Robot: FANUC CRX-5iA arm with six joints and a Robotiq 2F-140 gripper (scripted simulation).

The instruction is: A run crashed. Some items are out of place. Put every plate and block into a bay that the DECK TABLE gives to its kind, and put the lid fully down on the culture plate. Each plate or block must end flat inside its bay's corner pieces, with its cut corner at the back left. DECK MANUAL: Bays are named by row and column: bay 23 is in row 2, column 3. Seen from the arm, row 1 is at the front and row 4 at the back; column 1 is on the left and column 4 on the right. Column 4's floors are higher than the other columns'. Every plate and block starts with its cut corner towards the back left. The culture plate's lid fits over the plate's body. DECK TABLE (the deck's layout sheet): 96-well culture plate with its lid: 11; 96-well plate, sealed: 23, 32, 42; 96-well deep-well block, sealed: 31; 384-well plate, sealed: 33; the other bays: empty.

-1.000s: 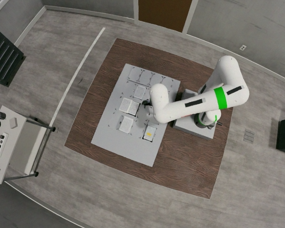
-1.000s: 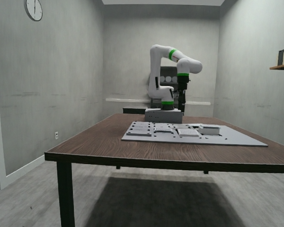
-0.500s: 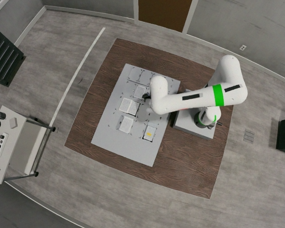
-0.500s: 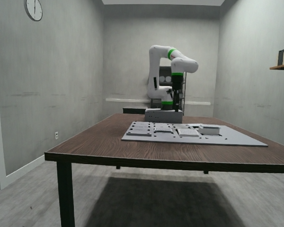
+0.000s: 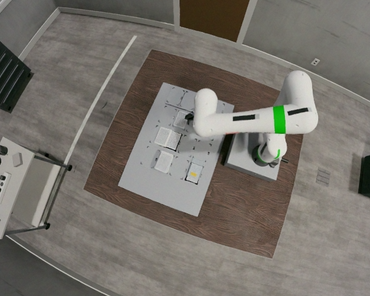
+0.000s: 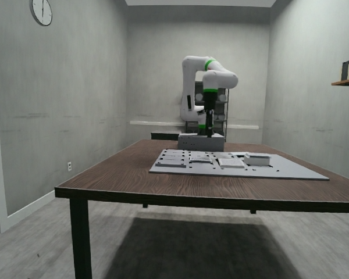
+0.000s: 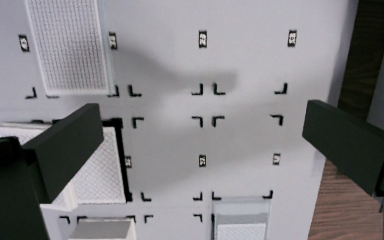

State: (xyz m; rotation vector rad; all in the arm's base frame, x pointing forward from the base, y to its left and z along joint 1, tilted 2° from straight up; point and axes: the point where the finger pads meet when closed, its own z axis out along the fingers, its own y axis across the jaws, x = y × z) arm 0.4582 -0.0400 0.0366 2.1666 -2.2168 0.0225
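My gripper [image 6: 209,135] [image 7: 203,120] is open and empty, high over the deck's middle. A finely gridded plate [image 5: 180,119] [image 6: 200,159] [image 7: 71,47] sits in bay 33. A hatched plate [image 5: 174,140] [image 7: 99,172] lies in bay 32. Another pale plate [image 5: 162,135] [image 6: 231,163] over the bay 42 side overlaps its back edge and looks tilted. A tall white block [image 5: 163,161] [image 6: 257,160] [image 7: 101,230] stands around bay 31. The culture plate [image 5: 192,178] [image 7: 241,232] is in bay 11; its clear lid [image 5: 197,163] [image 7: 241,206] is shifted right, towards bay 12. Bays 22 and 23 show no plate.
The grey deck board [image 5: 160,191] [image 6: 292,174] lies on the brown table [image 5: 236,219] [image 6: 198,189]. Column 4's raised strip [image 6: 170,165] is at the board's right side as seen from the arm. The arm's pedestal [image 5: 242,156] [image 6: 201,144] stands beyond row 1.
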